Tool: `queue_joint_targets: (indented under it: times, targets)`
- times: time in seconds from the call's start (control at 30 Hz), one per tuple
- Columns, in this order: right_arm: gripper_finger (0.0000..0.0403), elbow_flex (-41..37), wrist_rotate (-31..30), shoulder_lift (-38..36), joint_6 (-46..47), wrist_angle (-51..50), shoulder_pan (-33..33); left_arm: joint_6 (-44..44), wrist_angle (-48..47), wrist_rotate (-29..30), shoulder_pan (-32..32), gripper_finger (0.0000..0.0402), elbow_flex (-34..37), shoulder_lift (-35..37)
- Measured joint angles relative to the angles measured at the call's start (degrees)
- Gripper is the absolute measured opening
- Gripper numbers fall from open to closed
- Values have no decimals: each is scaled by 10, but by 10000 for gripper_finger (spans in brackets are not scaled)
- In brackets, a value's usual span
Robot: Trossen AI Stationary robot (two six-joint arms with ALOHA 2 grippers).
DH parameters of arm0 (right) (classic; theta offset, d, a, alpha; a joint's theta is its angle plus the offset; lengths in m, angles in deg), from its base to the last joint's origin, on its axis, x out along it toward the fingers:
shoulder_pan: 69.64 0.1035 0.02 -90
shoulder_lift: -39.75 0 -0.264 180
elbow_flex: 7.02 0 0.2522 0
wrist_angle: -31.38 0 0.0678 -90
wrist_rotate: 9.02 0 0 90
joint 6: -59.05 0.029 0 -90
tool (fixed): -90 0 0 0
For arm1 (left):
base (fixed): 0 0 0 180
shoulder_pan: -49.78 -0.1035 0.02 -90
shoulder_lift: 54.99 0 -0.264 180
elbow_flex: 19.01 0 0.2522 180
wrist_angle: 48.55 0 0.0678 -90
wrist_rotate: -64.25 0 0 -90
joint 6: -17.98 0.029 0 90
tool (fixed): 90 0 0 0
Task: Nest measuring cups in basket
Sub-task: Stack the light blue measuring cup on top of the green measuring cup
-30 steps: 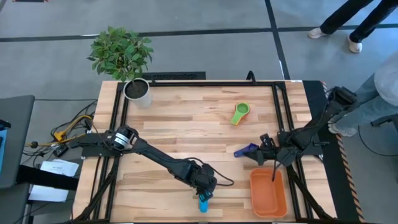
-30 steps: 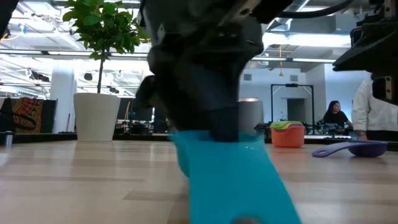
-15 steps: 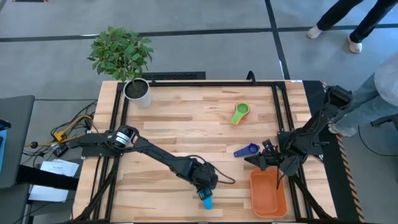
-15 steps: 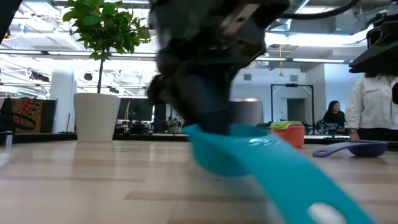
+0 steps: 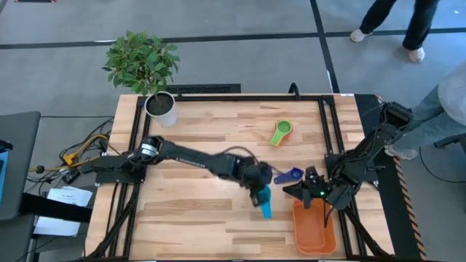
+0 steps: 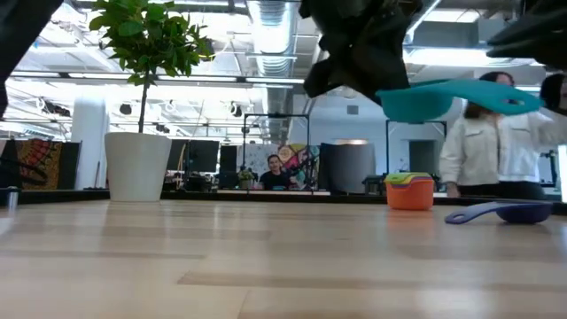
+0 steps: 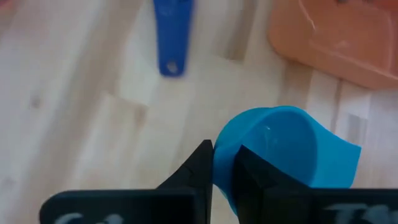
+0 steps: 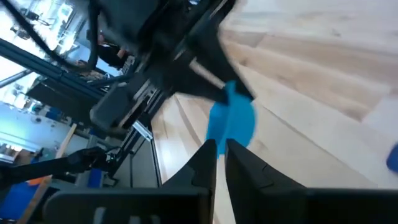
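Observation:
The light blue measuring cup (image 5: 265, 209) hangs in the air left of the orange basket (image 5: 314, 227), with my left gripper (image 5: 260, 195) shut on it. The dark blue cup (image 5: 289, 175) lies on the table just beyond, its bowl facing up in the low view (image 6: 501, 213). A green cup stacked with others (image 5: 281, 132) stands farther back. My right gripper (image 5: 306, 191) hovers by the basket's far edge, fingers close together with nothing between them (image 8: 221, 149). My left gripper holds the light blue cup by the bowl's wall (image 7: 225, 163), one finger (image 7: 256, 180) inside the bowl and one outside. The fingers slant down from the table's left. The cup is lifted clear and about level, its handle (image 6: 507, 99) sticking out away from the fingers.
A white pot with a leafy plant (image 5: 160, 105) stands at the far left corner. People stand beyond the table's right edge (image 5: 437, 109). Bare wood lies across the table's left half and middle (image 5: 196, 145).
My left gripper has risen from the near edge and swung toward the far right, closer to the basket, carrying the light blue cup up off the table; the cup has turned about on the way. My right gripper has drifted toward the near edge, to the basket's far end.

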Motion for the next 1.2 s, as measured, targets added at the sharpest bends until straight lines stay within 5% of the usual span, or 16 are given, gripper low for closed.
queue_joint_targets:
  times: [0.3,0.57,1.0,1.2]
  targets:
    - [135,6,59,-10,-33,-1,-42,97,-44,-32,-74,20,-67,0]
    - [186,6,158,-10,-78,-15,-154,141,-33,-75,-126,16,-73,0]
    - [60,6,309,-10,-138,0,-352,200,-7,-170,-220,17,-73,0]
    - [10,7,327,-12,-130,8,-406,226,51,-182,-244,39,-73,0]
